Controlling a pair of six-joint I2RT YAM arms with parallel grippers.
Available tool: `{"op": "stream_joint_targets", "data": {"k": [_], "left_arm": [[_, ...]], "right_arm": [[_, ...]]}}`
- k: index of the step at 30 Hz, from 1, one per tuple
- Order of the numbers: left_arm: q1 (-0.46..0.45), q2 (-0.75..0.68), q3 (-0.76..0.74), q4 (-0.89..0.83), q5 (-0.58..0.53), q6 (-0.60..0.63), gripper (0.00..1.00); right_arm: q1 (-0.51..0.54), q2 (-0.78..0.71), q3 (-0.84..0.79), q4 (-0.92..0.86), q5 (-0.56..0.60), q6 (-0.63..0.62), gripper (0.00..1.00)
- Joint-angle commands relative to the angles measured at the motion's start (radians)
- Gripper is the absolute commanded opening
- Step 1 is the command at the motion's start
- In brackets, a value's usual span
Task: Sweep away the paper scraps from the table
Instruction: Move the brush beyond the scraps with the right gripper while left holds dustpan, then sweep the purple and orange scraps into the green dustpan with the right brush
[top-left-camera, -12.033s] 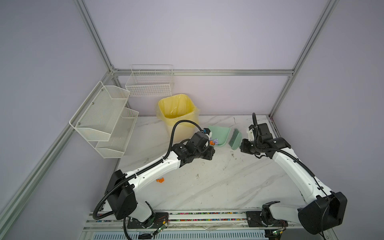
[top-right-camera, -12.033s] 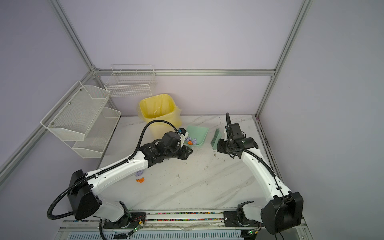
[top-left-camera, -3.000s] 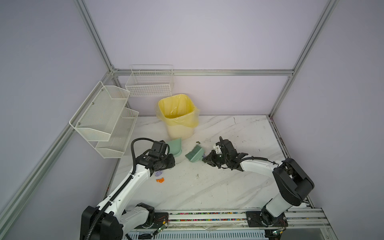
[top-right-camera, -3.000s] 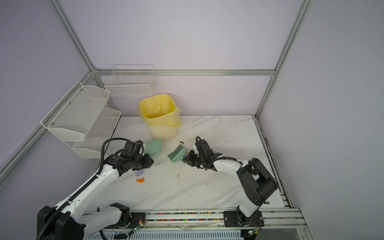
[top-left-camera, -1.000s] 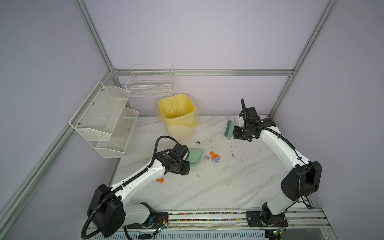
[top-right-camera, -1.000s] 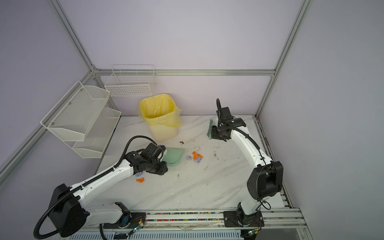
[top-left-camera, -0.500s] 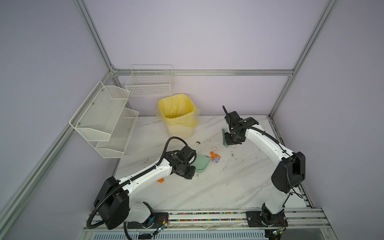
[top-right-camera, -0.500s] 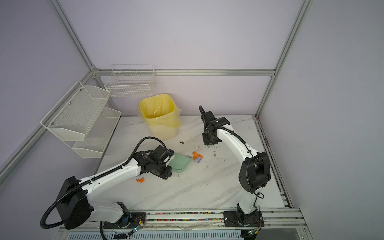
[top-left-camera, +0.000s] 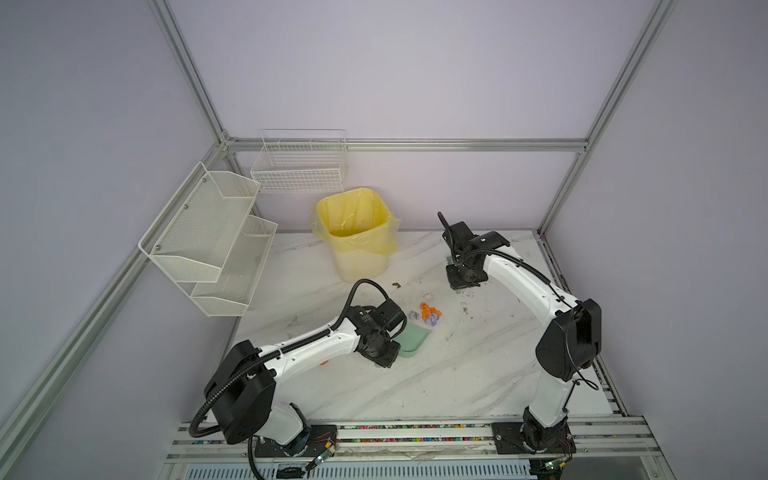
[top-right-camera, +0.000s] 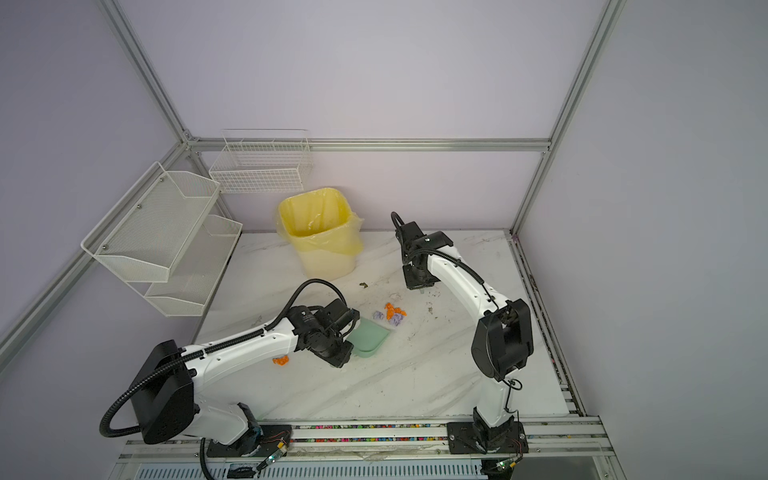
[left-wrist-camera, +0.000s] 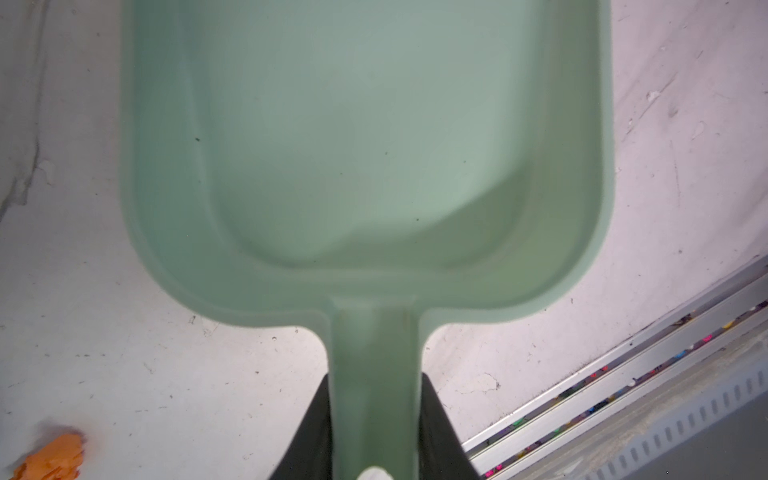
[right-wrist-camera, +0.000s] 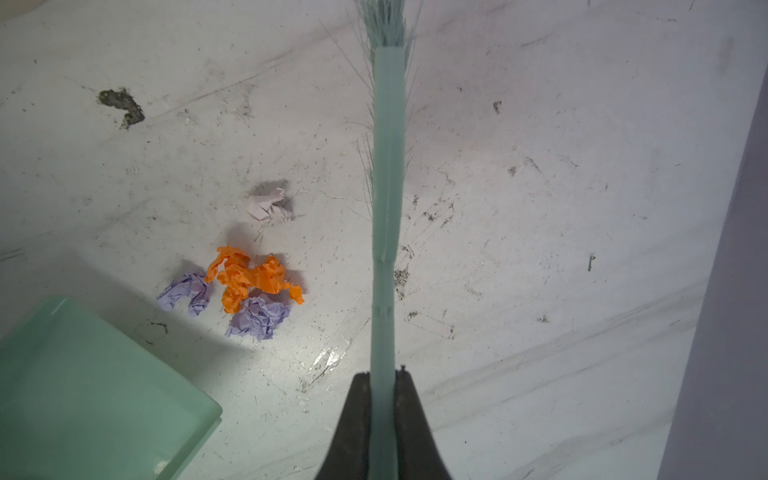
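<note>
paper scraps: crumpled orange and lavender wads
counter: white, grey-veined, smudged
left jaws: clamped on smooth mint dustpan handle
right jaws: pinching slim bristled brush

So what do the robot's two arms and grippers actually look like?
Both the left arm and right arm have smooth white link shells between bulky black joint housings, with a black ribbed cable hose running alongside each. The left gripper and right gripper carry matte black wedge-shaped fingers that taper toward the tips.
</note>
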Motion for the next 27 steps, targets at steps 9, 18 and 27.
{"op": "stream_joint_targets", "data": {"k": [9, 18, 27], "left_arm": [[-0.015, 0.078, 0.128, 0.011, -0.055, -0.04, 0.16], [-0.013, 0.151, 0.15, 0.052, -0.059, -0.02, 0.16], [-0.01, 0.222, 0.195, 0.07, -0.038, -0.007, 0.16]], "right_arm": [[0.071, 0.079, 0.015, -0.061, 0.029, -0.002, 0.0], [0.108, 0.052, -0.046, -0.032, -0.044, -0.01, 0.0], [0.161, -0.03, -0.17, 0.01, -0.14, -0.01, 0.0]]}}
